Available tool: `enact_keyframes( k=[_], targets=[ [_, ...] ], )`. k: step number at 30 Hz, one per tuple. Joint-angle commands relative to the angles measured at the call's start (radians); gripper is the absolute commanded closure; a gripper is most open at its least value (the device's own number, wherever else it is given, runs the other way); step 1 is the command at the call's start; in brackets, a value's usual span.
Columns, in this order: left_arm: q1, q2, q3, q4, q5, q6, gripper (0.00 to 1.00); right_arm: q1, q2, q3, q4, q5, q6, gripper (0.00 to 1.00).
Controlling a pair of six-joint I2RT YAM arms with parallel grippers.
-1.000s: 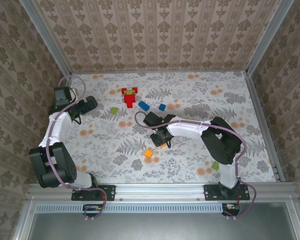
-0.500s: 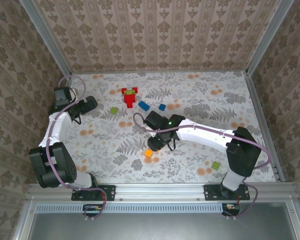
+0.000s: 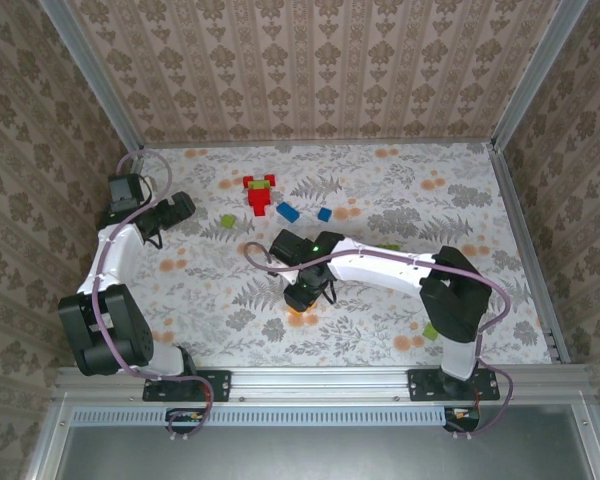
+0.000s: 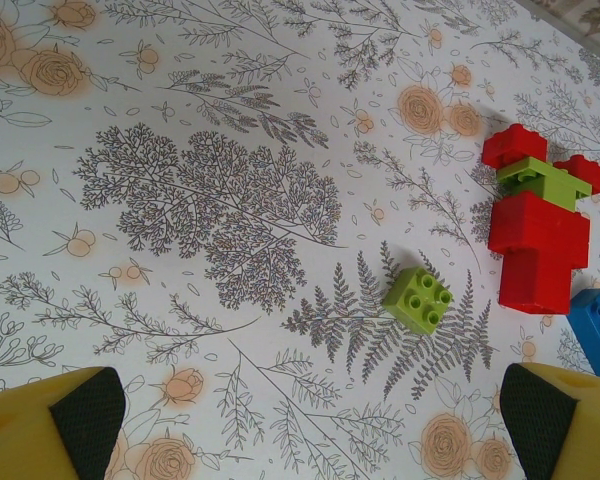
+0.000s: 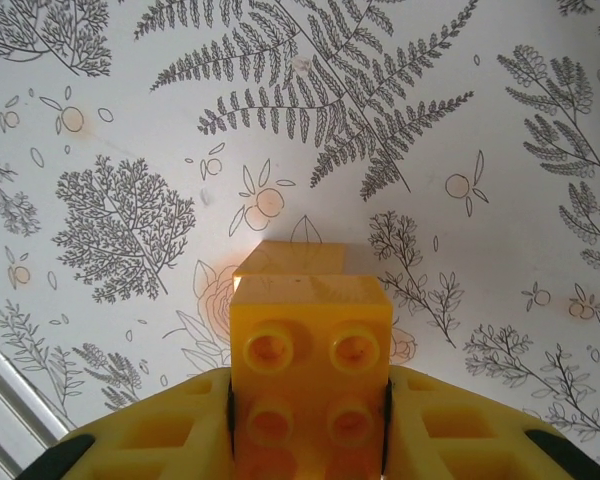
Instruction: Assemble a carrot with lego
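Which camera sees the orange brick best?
The right wrist view: the orange brick fills the middle, studs clear, pinched by the right gripper. The top view gives just a tiny orange speck beneath that gripper.

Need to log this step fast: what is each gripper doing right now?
Left gripper: open, holding nothing.
Right gripper: shut on the orange lego brick.
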Motion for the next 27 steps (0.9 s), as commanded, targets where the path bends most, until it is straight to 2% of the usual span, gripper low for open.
enact_keyframes(
  k=[1,16,27],
  targets=[
    [-0.007,-0.001,0.031,-0.018,0.003,0.022,0.00,-0.001,0.037,0.036,-0.020,0.010,-0.035,0.65],
    [-0.008,-0.001,0.030,-0.018,0.005,0.025,0.00,-0.001,0.076,0.031,0.012,0.001,-0.041,0.65],
    [-0.009,-0.003,0.031,-0.020,0.005,0.028,0.00,-0.016,0.020,0.005,0.029,-0.027,-0.034,0.66]
  ],
)
